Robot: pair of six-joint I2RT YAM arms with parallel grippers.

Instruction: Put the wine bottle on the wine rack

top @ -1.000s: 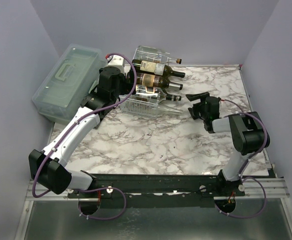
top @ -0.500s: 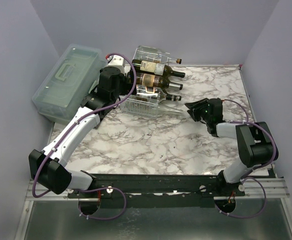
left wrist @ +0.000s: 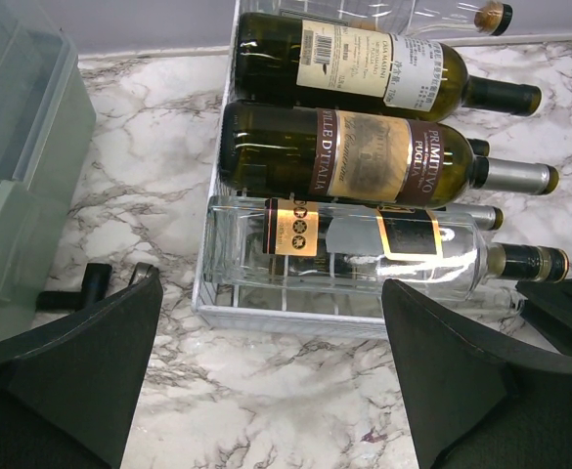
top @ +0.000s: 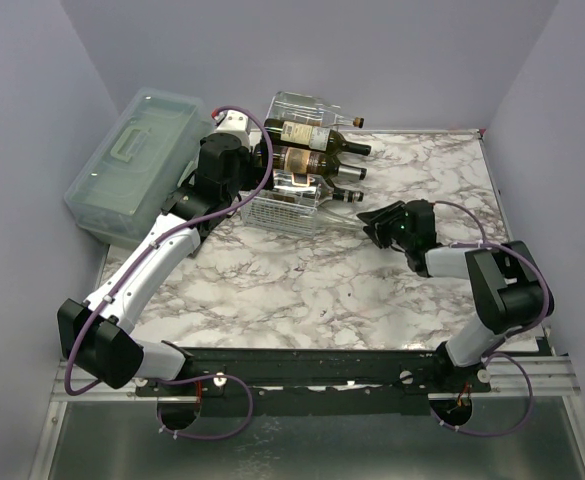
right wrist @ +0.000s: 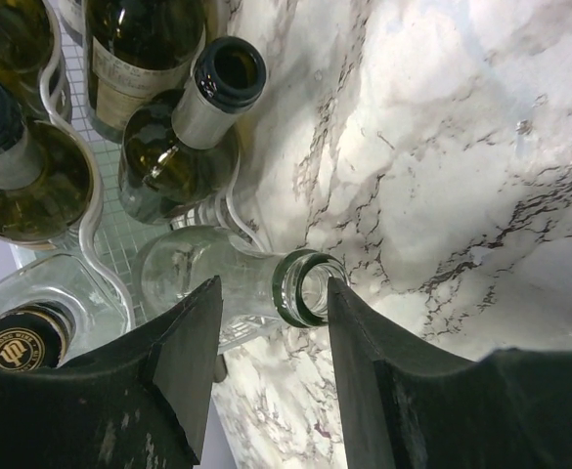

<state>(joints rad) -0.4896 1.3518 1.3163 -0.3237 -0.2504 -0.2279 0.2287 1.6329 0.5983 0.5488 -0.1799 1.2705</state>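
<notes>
The right pincer (right wrist: 274,293) has been advanced and partly closed at the neck of the bottle (right wrist: 183,274), which lies in the rack (right wrist: 119,230).

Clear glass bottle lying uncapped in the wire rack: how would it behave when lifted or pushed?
Probably light: the clear glass bottle looks empty, its mouth open. Lying on its side in the wire rack, it is kept from rolling away. Its bare round neck may be slippery to grip.
</notes>
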